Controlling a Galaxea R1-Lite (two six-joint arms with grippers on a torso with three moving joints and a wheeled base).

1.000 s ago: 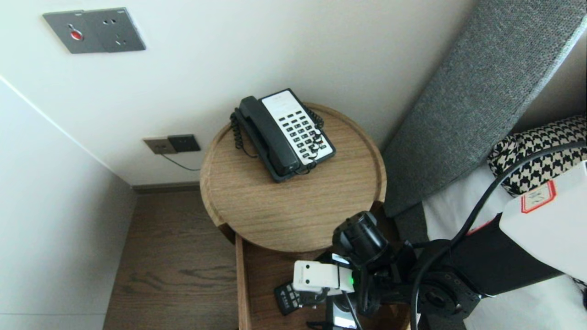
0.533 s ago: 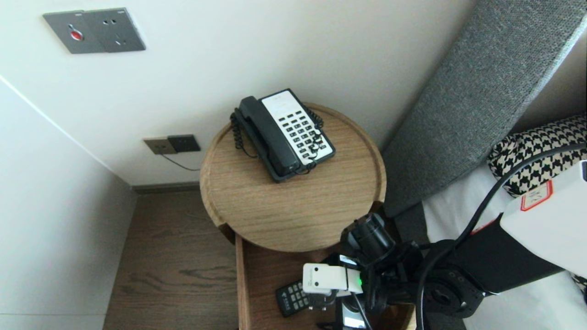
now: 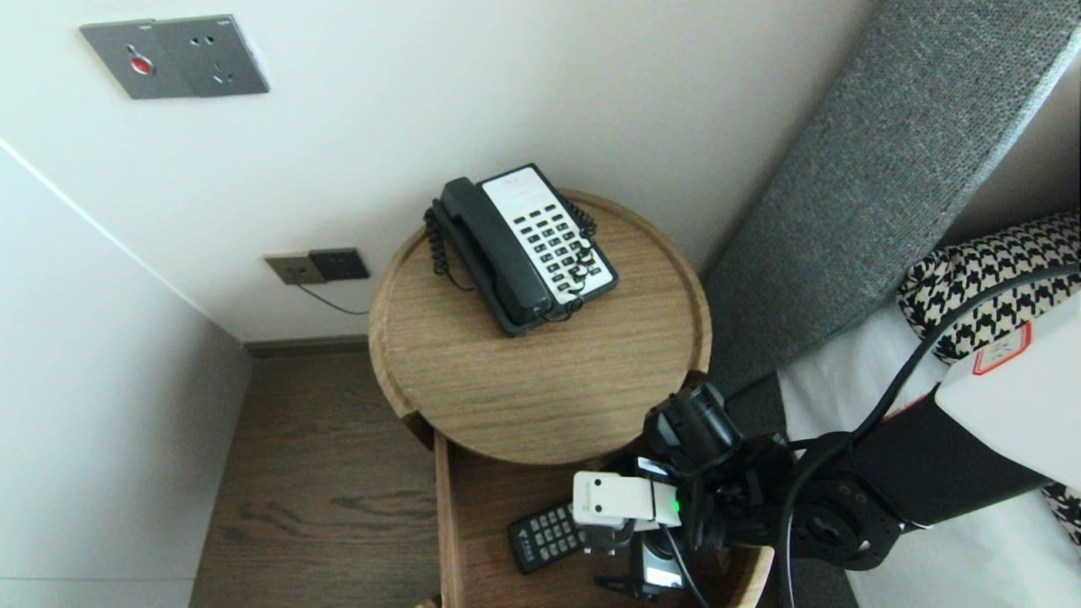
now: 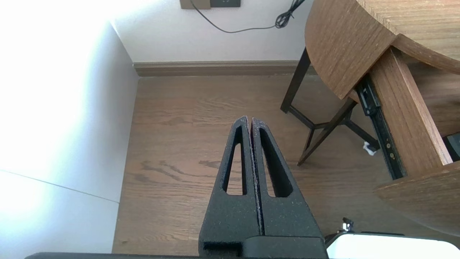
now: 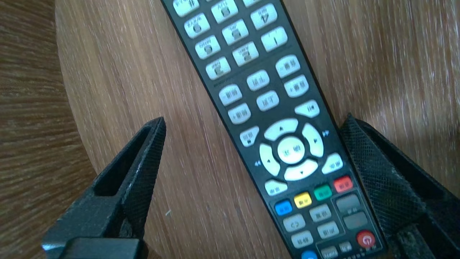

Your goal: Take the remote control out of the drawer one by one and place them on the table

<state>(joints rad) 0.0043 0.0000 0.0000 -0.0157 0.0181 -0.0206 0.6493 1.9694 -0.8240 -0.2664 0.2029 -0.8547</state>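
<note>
Drawer floor (image 5: 194, 172) beneath remote (image 5: 266, 100), right tool (image 5: 253, 121) wide astride its edges; left tool (image 4: 249, 120) closed over floorboards (image 4: 172, 144)

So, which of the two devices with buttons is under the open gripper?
The black remote control in the drawer, below the right gripper; the telephone sits on the round table.

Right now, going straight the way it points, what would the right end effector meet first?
The right end effector would most likely meet the remote control, lying on the drawer bottom between its open fingers; depth is unclear.
</note>
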